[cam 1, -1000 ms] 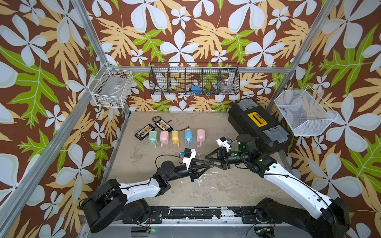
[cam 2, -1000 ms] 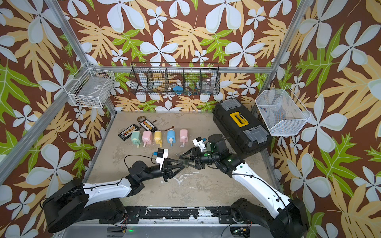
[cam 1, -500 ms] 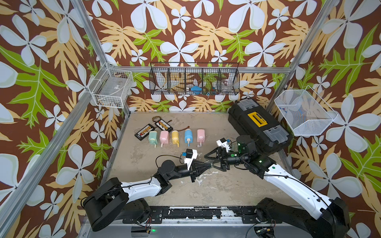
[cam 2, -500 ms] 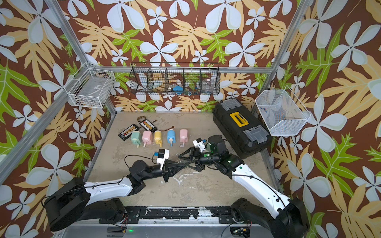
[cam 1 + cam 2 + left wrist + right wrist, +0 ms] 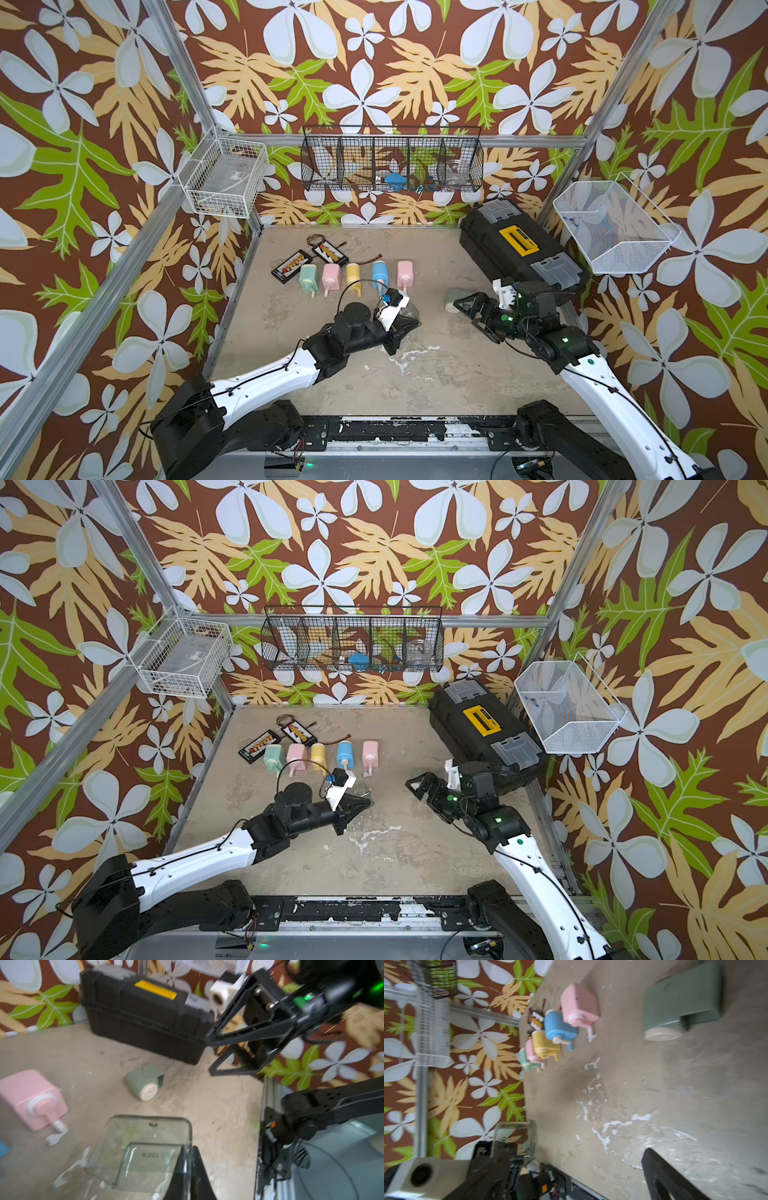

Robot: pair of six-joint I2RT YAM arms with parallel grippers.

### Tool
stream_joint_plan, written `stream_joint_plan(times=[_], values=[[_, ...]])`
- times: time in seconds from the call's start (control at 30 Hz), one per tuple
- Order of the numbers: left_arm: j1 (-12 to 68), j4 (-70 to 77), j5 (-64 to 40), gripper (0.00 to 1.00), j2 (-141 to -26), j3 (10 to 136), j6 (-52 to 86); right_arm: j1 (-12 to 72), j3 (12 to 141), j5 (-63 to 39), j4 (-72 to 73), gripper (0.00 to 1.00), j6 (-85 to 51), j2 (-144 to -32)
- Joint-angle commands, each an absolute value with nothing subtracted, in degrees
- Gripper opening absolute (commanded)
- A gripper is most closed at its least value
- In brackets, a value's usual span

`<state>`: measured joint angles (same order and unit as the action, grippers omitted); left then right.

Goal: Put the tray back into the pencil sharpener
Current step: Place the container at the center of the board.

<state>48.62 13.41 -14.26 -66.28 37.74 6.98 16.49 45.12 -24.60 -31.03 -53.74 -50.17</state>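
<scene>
The tray [image 5: 145, 1136] is glossy clear plastic, the pencil sharpener [image 5: 143, 1080] matt.

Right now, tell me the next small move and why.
Probably bring the open right gripper onto the sharpener and close on it. The sharpener lies loose on the table, ungripped, while the left gripper is shut on the wall of the tray; it likely needs steadying before the tray slides in.

tray [image 5: 137, 1140]: clear, maybe green-tinted | pencil sharpener [image 5: 144, 1081]: sage green, cream end | toolbox [image 5: 540, 266]: black, yellow latch
</scene>
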Motion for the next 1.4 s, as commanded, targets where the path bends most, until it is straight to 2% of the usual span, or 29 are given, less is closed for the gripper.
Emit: stream_joint_plan(times=[0.0, 0.23, 0.57, 0.7, 0.8, 0.97, 1.2, 1.37], values=[[48.6, -10.8, -8.6, 0.0, -67.7, 42.3, -5.9, 16.3, 44.9, -12.7, -39.5, 0.99, -44.6, -51.6], [53.0, -25.8, 4.5, 0.0, -76.4, 48.3, -22.6, 16.2, 46.0, -2.9, -42.2, 0.93, -36.9, -55.9], [56.7, -29.1, 14.2, 0.0, -89.0, 48.3, -30.4, 16.2, 45.7, -3.9, -39.8, 0.9, -34.0, -59.5], [56.9, -27.6, 14.3, 0.08, -90.8, 47.9, -30.6, 16.3, 45.2, -4.4, -39.1, 0.9, -34.0, -59.5], [57.0, -27.0, 13.8, 0.19, -91.7, 47.4, -30.8, 16.2, 44.9, -4.5, -39.0, 0.9, -33.8, -59.6], [57.0, -28.1, 12.8, 0.37, -89.7, 48.1, -30.8, 16.2, 45.2, -4.3, -39.1, 0.9, -32.9, -59.6], [57.0, -30.4, 7.1, 0.43, -81.6, 50.1, -30.7, 16.2, 48.2, -2.3, -39.2, 0.9, -28.5, -62.4], [57.0, -20.7, 2.3, 0.43, -71.8, 49.5, -24.4, 16.5, 54.2, 2.2, -38.9, 0.88, -18.3, -67.0]])
